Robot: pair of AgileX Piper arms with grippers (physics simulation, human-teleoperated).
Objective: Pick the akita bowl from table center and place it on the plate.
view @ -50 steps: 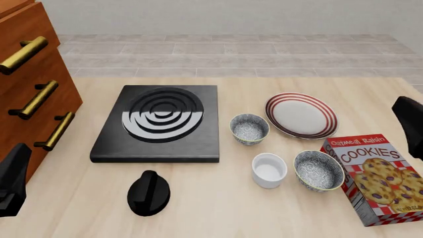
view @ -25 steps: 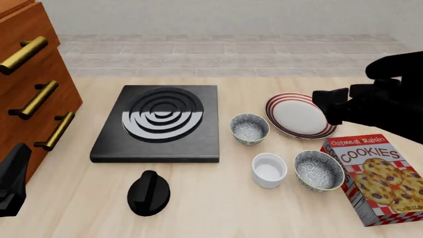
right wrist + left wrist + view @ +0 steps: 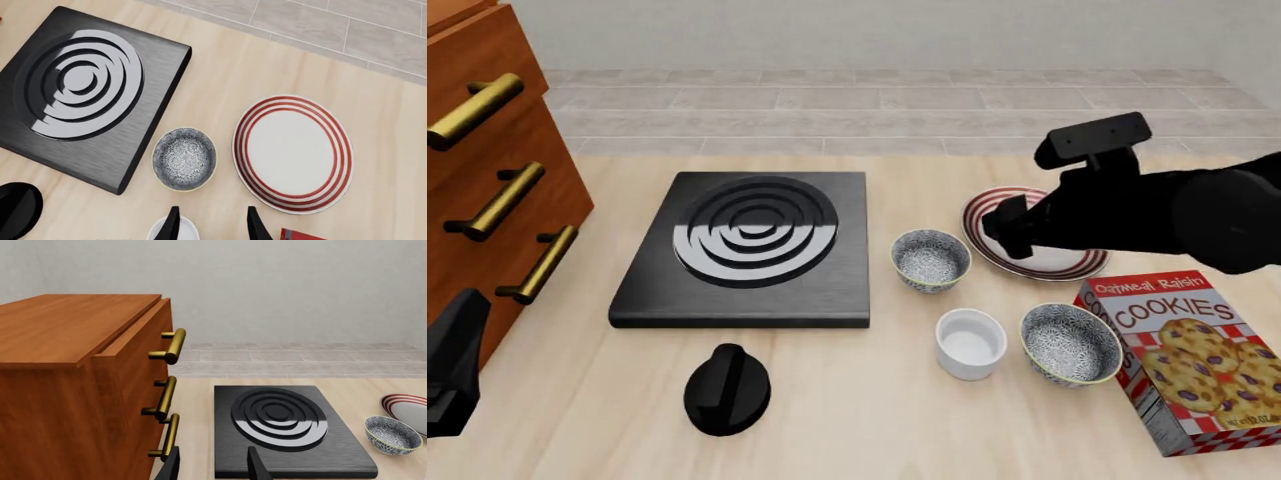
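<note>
Pincer [image 3: 211, 225] on R arm, open and empty, now over plate [image 3: 1054, 262], nearer akita bowl [image 3: 930, 260].

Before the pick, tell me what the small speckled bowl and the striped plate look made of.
The akita bowl: probably glazed ceramic, with a dense black-and-white print and a thin pale rim. The plate: likely glazed ceramic too, with a smooth white face and dark red rings. In a render, neither is certain.

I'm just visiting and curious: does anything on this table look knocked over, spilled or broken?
Nothing stands out. The akita bowl, the wider bowl and the white cup all sit upright, and the plate lies flat and bare. Only the cookie box lies flat on its back, which looks deliberate rather than damaged.
</note>
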